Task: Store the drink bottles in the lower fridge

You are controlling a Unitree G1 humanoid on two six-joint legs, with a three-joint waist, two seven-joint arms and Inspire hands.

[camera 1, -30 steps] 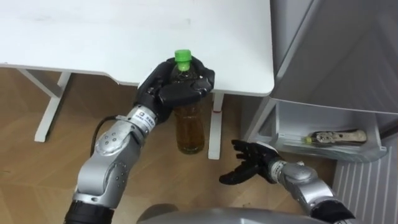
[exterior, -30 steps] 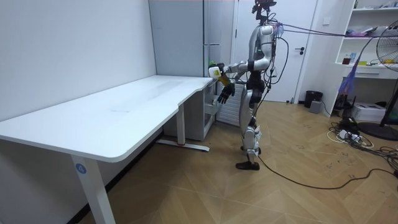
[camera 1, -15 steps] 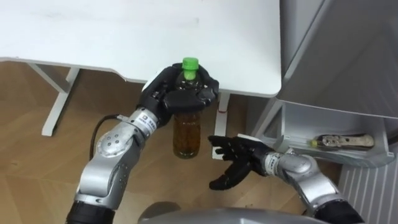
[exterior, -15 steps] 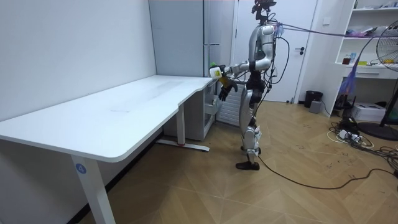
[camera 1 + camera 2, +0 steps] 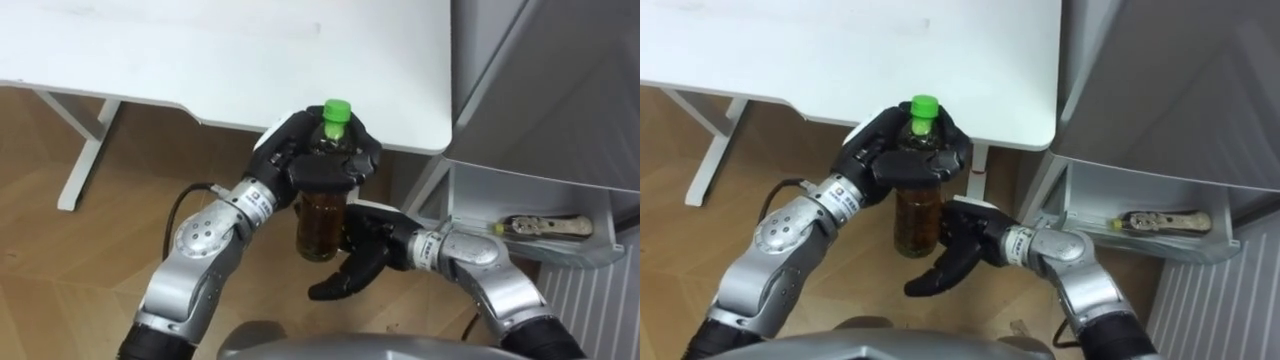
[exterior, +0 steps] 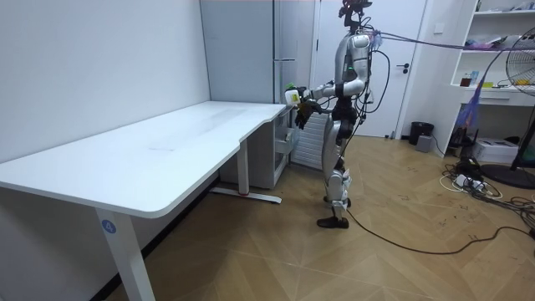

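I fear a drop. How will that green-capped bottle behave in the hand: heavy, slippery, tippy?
Likely heavy for its size: the bottle looks well filled with brown drink. Its smooth sides may slip, since the left hand grips only its top. Tall and narrow, it would probably tip easily if set down.

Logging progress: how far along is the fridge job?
Done: fridge drawer stands open, one item lying in it. In hand: left hand fingers curled round a green-capped tea bottle, right hand open beside it. Left: bottle into the fridge.
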